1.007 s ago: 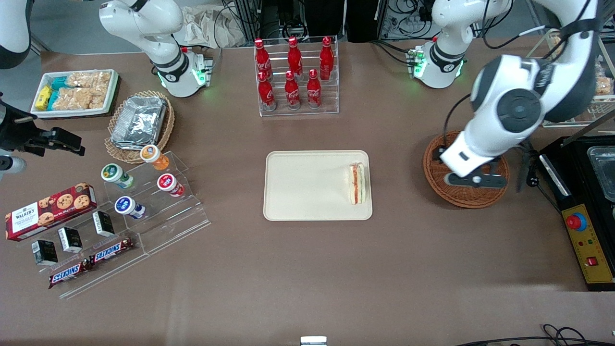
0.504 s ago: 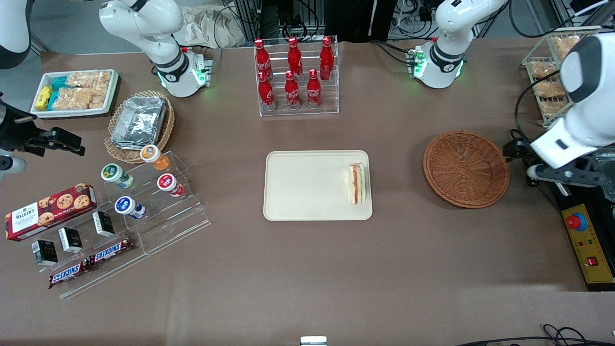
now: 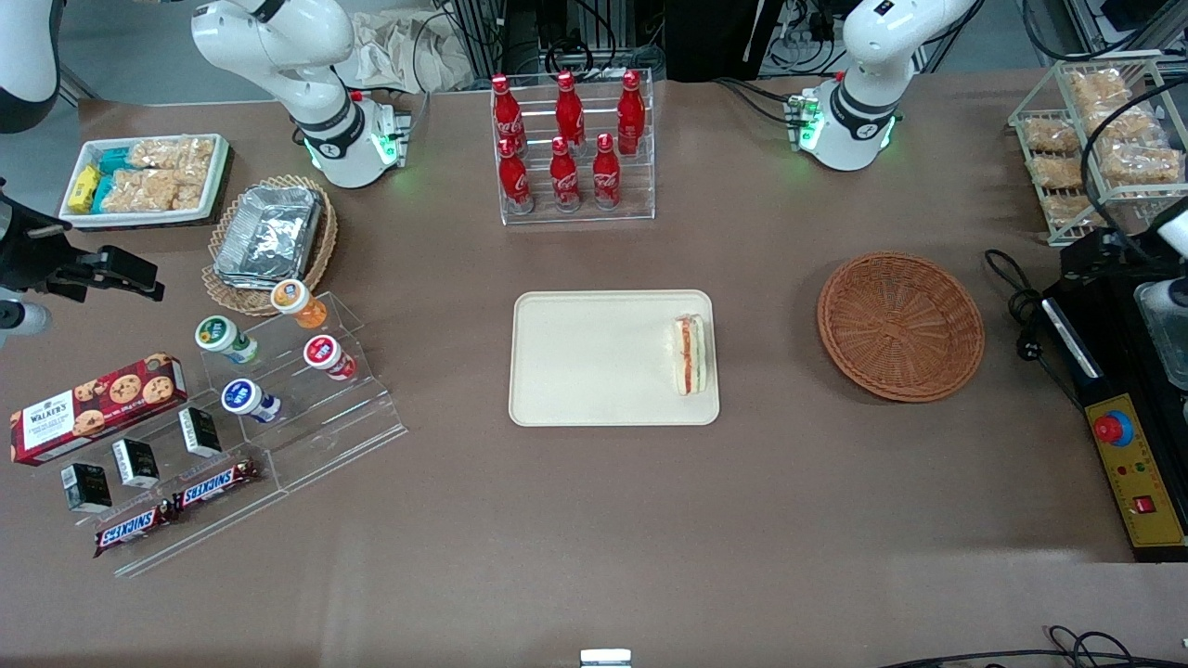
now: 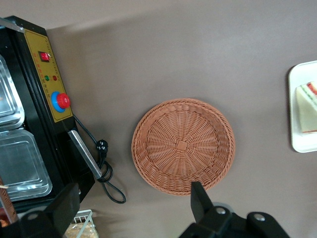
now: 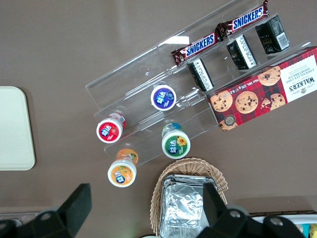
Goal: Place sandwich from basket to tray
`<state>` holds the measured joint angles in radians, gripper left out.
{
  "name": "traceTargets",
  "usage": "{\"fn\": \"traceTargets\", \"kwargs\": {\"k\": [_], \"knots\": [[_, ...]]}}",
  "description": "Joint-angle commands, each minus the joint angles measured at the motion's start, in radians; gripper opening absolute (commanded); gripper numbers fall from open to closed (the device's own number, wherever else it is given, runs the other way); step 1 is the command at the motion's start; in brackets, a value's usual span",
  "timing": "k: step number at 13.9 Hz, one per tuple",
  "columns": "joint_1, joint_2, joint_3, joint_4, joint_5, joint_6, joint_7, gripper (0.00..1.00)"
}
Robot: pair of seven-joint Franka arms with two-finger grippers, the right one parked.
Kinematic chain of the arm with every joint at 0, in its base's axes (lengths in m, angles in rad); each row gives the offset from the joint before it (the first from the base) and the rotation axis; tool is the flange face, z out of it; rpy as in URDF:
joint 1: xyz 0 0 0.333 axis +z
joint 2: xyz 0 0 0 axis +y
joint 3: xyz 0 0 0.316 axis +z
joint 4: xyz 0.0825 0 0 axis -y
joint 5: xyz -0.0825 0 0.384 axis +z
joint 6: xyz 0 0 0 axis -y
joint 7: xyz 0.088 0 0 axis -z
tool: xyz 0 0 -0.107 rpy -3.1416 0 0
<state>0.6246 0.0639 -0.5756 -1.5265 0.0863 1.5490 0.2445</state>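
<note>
The sandwich [image 3: 690,354], a white wedge with orange and green layers, lies on the cream tray [image 3: 594,357], close to the short rim nearest the basket. Nothing lies in the reddish-brown woven basket [image 3: 900,325], which stands beside the tray toward the working arm's end of the table. My left gripper [image 3: 1104,252] hangs high above the black machine at that end, well away from the basket. In the left wrist view the gripper [image 4: 131,206] is open, its fingers wide apart with nothing between them, looking down on the basket [image 4: 182,145], the tray's rim [image 4: 296,144] and the sandwich [image 4: 308,115].
A black machine with a yellow panel and red button [image 3: 1132,464] and a loose black cable [image 3: 1016,297] lie beside the basket. A wire rack of snacks [image 3: 1095,139] and a cola bottle rack [image 3: 571,148] stand farther from the camera. Yoghurt cups and snack bars fill the parked arm's end.
The left arm has swung from over the basket out to the working arm's end of the table, uncovering the basket. The sandwich has stayed put on the tray.
</note>
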Motion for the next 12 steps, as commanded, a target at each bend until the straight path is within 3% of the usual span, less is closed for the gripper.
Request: {"fn": "traceTargets", "kwargs": {"k": [1,12], "knots": [[0.007,0.050,-0.012,0.072,-0.010,-0.047,0.013,1.00],[0.007,0.054,-0.012,0.068,-0.010,-0.049,-0.001,1.00]]}}
